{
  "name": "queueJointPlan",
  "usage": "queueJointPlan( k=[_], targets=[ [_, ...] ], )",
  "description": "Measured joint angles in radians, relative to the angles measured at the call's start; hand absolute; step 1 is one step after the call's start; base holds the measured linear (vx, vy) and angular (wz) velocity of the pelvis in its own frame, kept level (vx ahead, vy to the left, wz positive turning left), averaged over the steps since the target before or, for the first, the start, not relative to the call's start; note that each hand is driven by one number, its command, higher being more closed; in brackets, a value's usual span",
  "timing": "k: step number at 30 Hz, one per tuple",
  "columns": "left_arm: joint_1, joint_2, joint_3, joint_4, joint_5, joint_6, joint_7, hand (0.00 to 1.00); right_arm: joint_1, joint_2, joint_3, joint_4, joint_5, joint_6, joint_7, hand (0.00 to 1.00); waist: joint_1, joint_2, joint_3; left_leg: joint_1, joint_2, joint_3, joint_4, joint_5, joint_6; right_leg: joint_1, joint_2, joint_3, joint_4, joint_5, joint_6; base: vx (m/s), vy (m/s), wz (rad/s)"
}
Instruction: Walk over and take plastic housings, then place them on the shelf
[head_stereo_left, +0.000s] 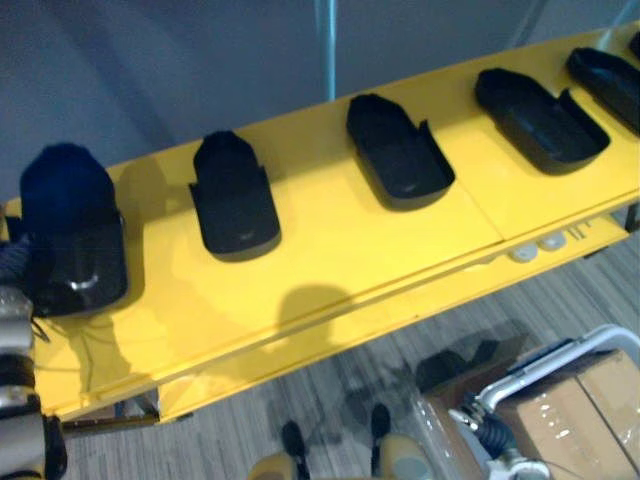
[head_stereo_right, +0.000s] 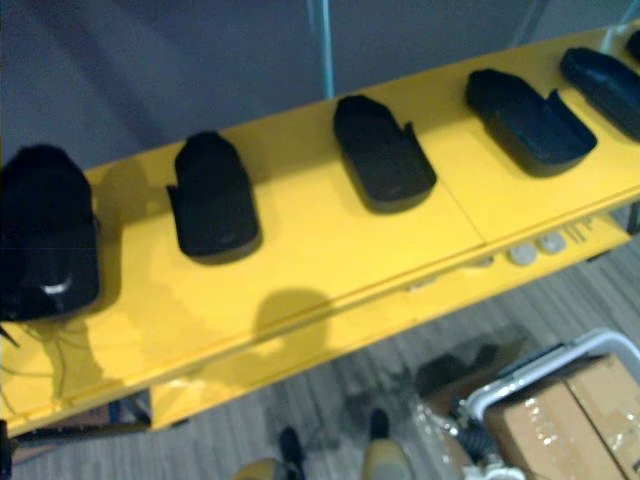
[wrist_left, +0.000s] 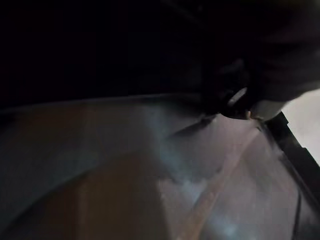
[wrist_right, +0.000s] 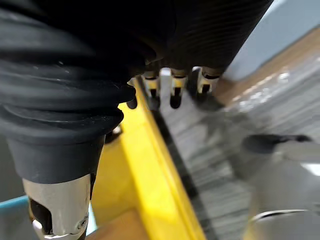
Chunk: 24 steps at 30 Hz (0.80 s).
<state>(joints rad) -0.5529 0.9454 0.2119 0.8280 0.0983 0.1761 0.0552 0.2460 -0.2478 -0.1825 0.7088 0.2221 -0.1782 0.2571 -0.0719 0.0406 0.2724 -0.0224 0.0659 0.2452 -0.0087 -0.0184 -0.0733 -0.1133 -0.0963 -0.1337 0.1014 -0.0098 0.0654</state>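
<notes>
So the left hand (head_stereo_left: 12, 262) sits at 9 o'clock, right by the leftmost housing (head_stereo_left: 70, 235); can't tell its grip. Right hand (wrist_right: 174, 84) hangs relaxed and empty beside the yellow shelf (head_stereo_left: 330, 250) edge. Five black housings (head_stereo_left: 398, 150) run toward 2 o'clock, with a sixth clipped at the edge. Cardboard box (head_stereo_left: 590, 400) on the floor at 5 o'clock.

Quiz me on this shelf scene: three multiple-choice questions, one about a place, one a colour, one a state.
1. The black housings lie: A on a chair, B on the shelf, C in a bin.
2. The shelf is: A yellow, B white, C red.
3. The right hand is: A shut on a housing, B shut on a cloth, C open and empty.
Answers: B, they sit in a row along it; A, its top is plainly yellow; C, its fingers are straight with nothing between them.
</notes>
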Motion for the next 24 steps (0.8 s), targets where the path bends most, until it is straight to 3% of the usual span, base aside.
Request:
queueJointPlan(
  k=[5,13,17,18,24],
  targets=[
    [-0.050,0.028,-0.043,0.012,-0.001,0.001,0.002,1.00,-0.028,0.008,0.017,0.019,0.001,0.001,-0.039,0.00,-0.001,-0.009,0.038,-0.032,-0.006,-0.002,0.001,0.005,0.005,-0.034,-0.001,0.004,0.008,0.004,-0.004,0.00,0.002,0.01],
    [-0.095,0.060,-0.042,0.028,-0.011,0.005,0.000,1.00,-0.066,0.022,0.017,0.018,0.039,0.000,-0.044,0.00,0.003,-0.055,0.079,-0.053,-0.009,-0.012,0.003,0.004,0.006,-0.057,0.006,0.015,0.010,0.004,-0.005,0.02,-0.003,0.02],
    [-0.116,0.070,-0.040,0.032,-0.010,0.007,-0.020,1.00,-0.081,0.024,0.017,0.017,0.052,0.000,-0.057,0.00,0.005,-0.061,0.106,-0.068,-0.008,-0.016,0.017,0.003,0.008,-0.063,0.007,0.021,0.011,0.005,-0.007,0.00,-0.001,0.01],
    [-0.116,0.070,-0.040,0.043,-0.010,0.007,-0.021,0.00,-0.083,0.024,0.015,0.017,0.063,0.000,-0.060,0.00,0.005,-0.060,0.110,-0.068,-0.007,-0.015,0.017,0.003,0.008,-0.063,0.008,0.022,0.012,0.005,-0.007,0.00,0.000,0.00],
    [-0.120,0.071,-0.036,0.059,-0.004,0.005,-0.021,0.00,-0.100,0.024,0.005,0.020,0.081,0.000,-0.058,0.00,0.002,-0.065,0.139,-0.081,-0.005,-0.014,0.036,-0.005,0.017,-0.074,0.008,0.027,0.024,0.005,-0.007,-0.01,-0.001,-0.01]
  ],
)
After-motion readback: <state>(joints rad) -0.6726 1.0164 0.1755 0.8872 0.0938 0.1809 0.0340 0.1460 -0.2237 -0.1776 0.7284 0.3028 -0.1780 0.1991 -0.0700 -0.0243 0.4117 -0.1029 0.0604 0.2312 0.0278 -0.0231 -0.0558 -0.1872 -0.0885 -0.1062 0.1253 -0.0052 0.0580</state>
